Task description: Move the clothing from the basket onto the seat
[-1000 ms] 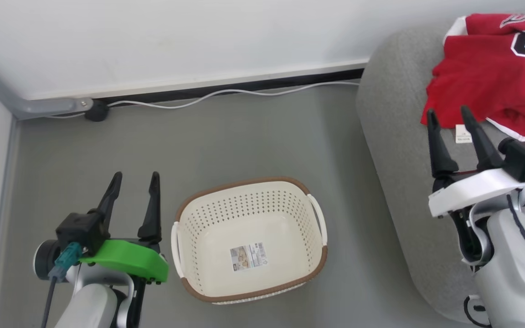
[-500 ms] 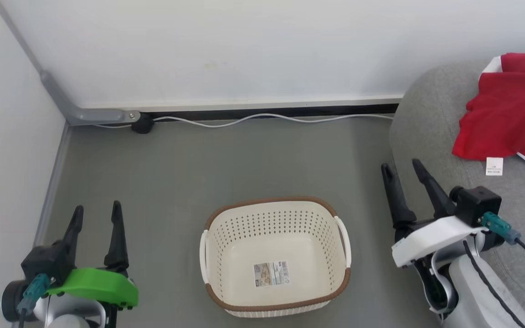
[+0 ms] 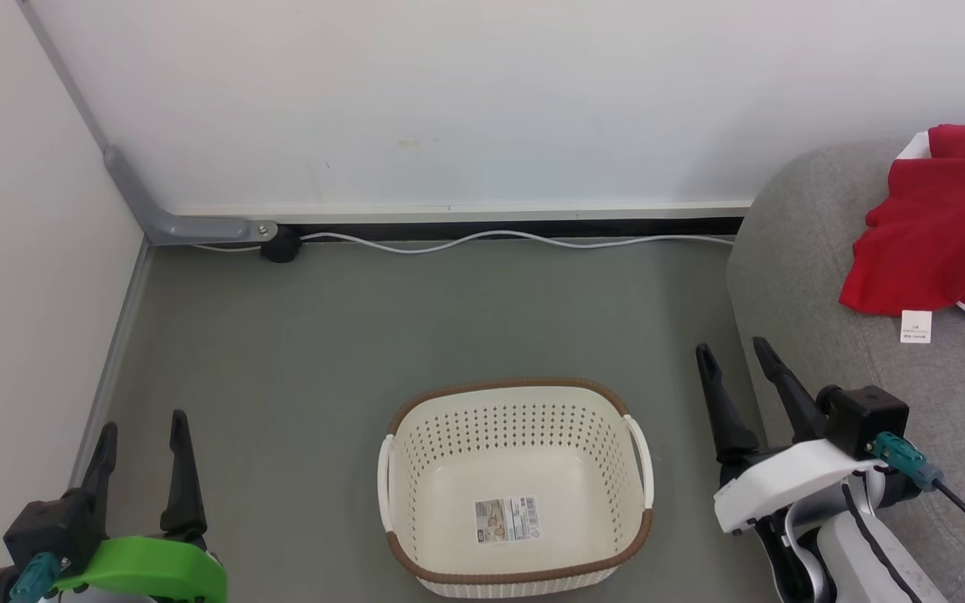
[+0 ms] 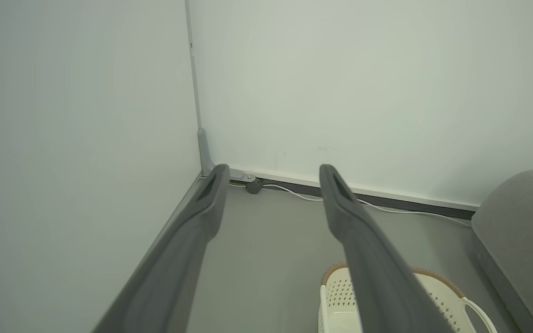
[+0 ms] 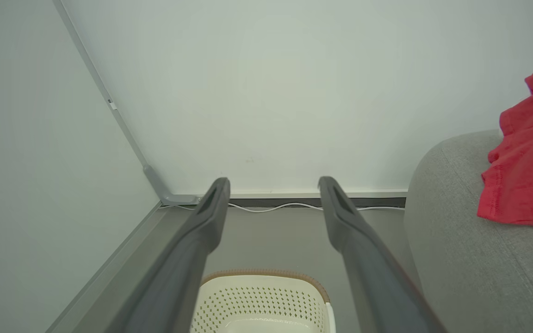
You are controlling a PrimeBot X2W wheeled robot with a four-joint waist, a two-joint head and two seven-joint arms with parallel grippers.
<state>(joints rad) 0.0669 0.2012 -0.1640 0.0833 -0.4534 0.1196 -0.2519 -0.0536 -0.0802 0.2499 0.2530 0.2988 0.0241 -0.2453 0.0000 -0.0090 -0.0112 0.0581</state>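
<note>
Head view: grey seat (image 3: 784,276) at right edge with red clothing (image 3: 926,251) heaped on its cushion, cream basket (image 3: 516,419) on floor at centre, well apart from clothing. Left gripper (image 3: 143,423) low left of basket, right gripper (image 3: 731,347) between basket and seat, both spread wide, gripping nothing. Label sticker (image 3: 506,519) on basket bottom, white tag (image 3: 916,327) at clothing hem.

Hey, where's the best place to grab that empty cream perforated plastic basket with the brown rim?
Probably its white right-side handle, from above: the basket stands upright and that loop bows clear of the wall, nearest the right gripper.
</note>
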